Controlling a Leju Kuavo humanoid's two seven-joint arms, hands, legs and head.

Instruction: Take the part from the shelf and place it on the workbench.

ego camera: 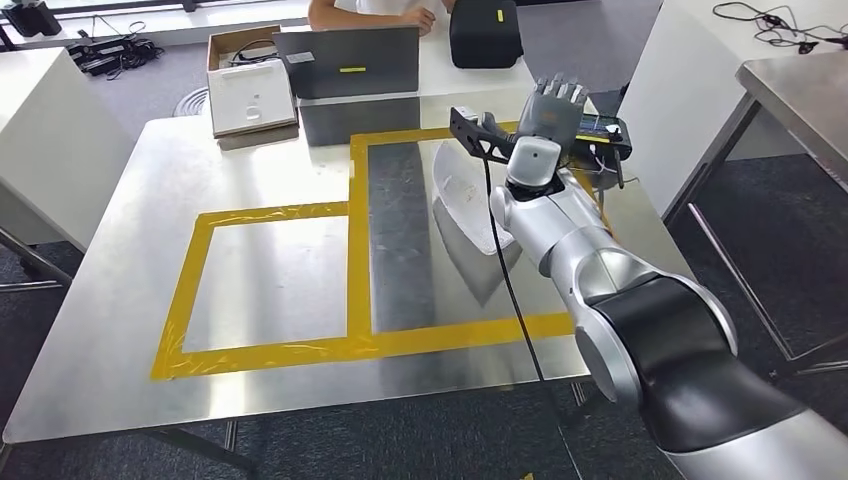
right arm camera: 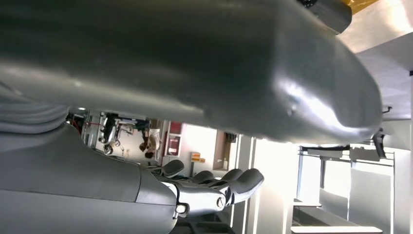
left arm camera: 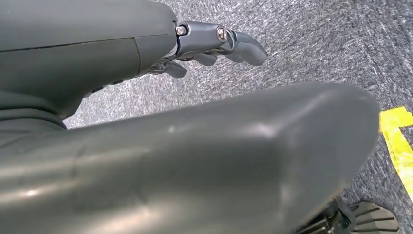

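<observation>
My right hand (ego camera: 558, 105) reaches over the far right part of the steel workbench (ego camera: 280, 280), fingers stretched forward. A black part (ego camera: 605, 128) with a yellow label lies just right of the hand, at the yellow tape border (ego camera: 358, 230). I cannot tell whether hand and part touch. In the right wrist view the right hand (right arm camera: 195, 195) has straight fingers (right arm camera: 238, 180) and nothing between them and the thumb. My left hand (left arm camera: 122, 58) hangs over grey carpet, fingers (left arm camera: 243, 46) loose and holding nothing.
A grey laptop (ego camera: 345, 60), a black case (ego camera: 485, 30) and a cardboard box with a white tray (ego camera: 250, 95) stand along the far edge. A person (ego camera: 370, 12) sits behind them. A white table (ego camera: 50, 140) is on the left, a steel table (ego camera: 800, 90) on the right.
</observation>
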